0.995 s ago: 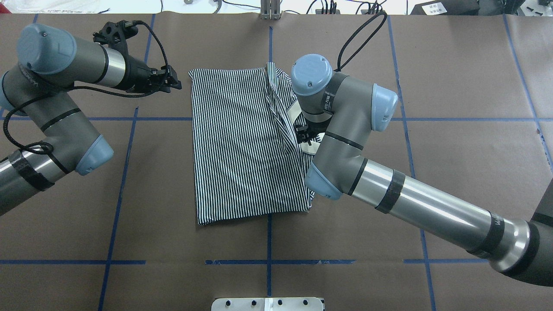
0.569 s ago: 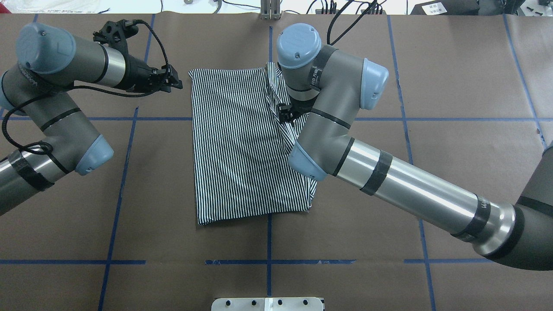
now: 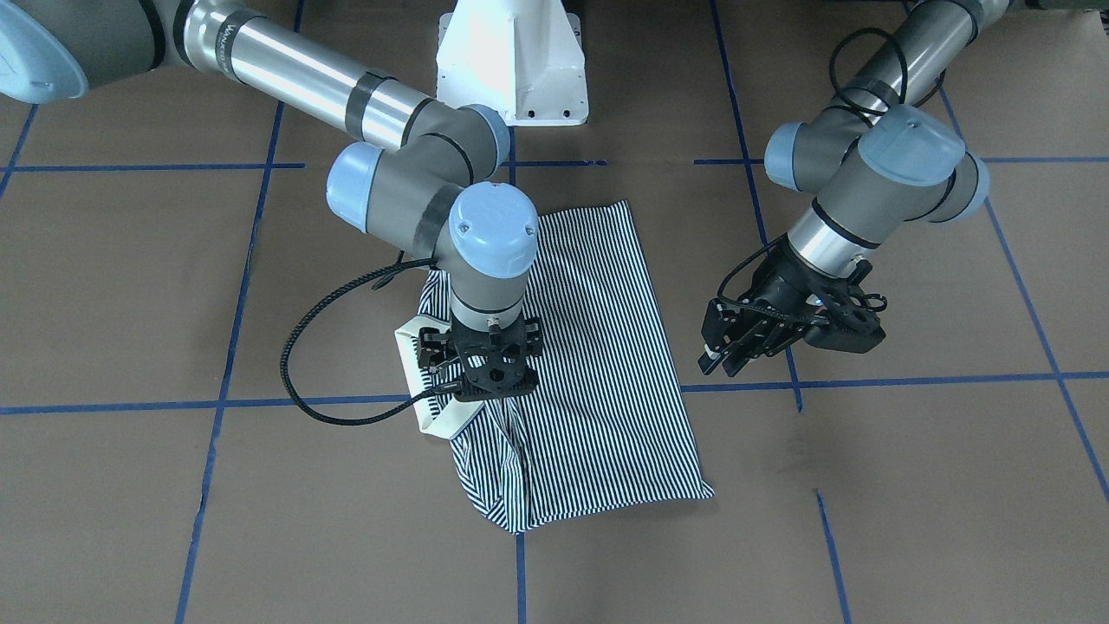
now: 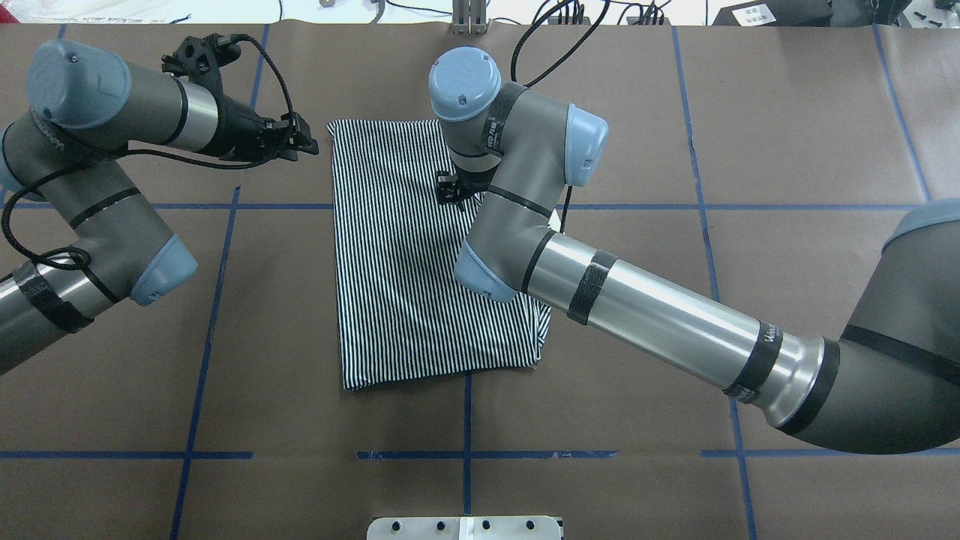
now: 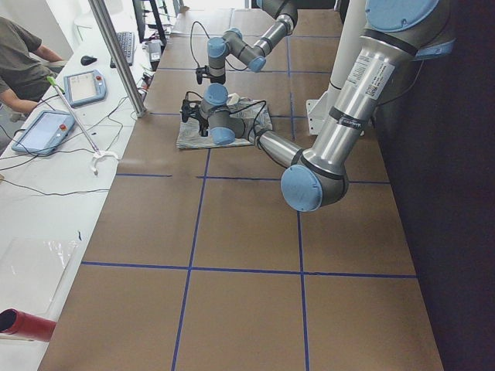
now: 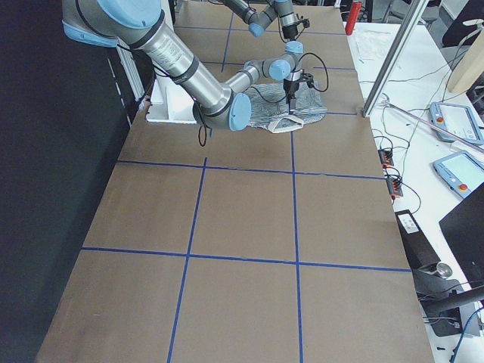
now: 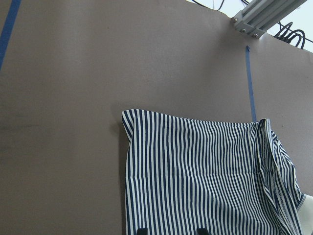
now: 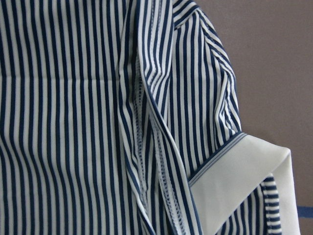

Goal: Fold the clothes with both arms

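A navy-and-white striped polo shirt (image 4: 397, 300) lies flat on the brown paper table (image 4: 787, 135), which has blue tape lines on it. The shirt is folded into 1 long shape. Its edge on the left arm's side is straight and neat. Its edge on the right arm's side is bumpy, with folded layers. The plain cream collar (image 3: 426, 381) sticks out past that edge onto the table.

The silver-grey right arm (image 4: 660, 319) reaches in over the bumpy edge of the shirt. Its black right claw (image 3: 489, 392) points down over the shirt, just beside the collar. This claw is not pinching cloth, but I cannot tell if it is open. The arm hides it from above, and its own camera shows stripes, collar and some of the table.

The silver-grey left arm (image 4: 127, 109) holds its black left claw (image 4: 300, 142) near the shirt's far corner on that side. The claw does not touch the shirt. Its 2 fingertips (image 7: 142, 231) stand apart with nothing between them.

Brown table shows on every side of the shirt. The widest stretches are out past its 2 long edges. The white robot stand (image 3: 511, 61) sits near the end of the shirt closest to the robot.
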Robot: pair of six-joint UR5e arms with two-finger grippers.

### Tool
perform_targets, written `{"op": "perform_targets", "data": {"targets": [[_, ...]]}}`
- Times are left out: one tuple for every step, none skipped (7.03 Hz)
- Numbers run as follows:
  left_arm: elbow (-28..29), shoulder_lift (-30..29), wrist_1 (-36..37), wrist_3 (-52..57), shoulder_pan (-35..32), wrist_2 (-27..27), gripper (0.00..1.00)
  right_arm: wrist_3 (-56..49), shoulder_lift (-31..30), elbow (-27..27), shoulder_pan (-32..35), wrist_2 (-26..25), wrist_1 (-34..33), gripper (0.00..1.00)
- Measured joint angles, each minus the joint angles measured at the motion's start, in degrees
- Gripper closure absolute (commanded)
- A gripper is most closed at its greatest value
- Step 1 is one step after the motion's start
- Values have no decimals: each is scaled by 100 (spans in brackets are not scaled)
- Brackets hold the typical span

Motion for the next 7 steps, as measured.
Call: {"op": "perform_targets", "data": {"targets": [[0,0,0,-42,0,-4,55,7,30,-123,-33,-14,67,0],[-3,0,0,-109,0,-6,55,-1,36,-222,-52,-56,120,0],[-14,0,0,-151,0,-7,55,-30,33,-315,-53,-134,162,0],[-24,0,0,-176,0,-10,55,-117,23,-392,-18,-204,180,0],[-29,0,0,-189,0,-31,55,-276,-11,-423,64,-235,186,0],[-40,6,0,-198,0,-64,55,-475,-88,-424,188,-235,178,0],[-69,39,0,-204,0,-81,55,-730,-237,-393,363,-218,164,0]]}}
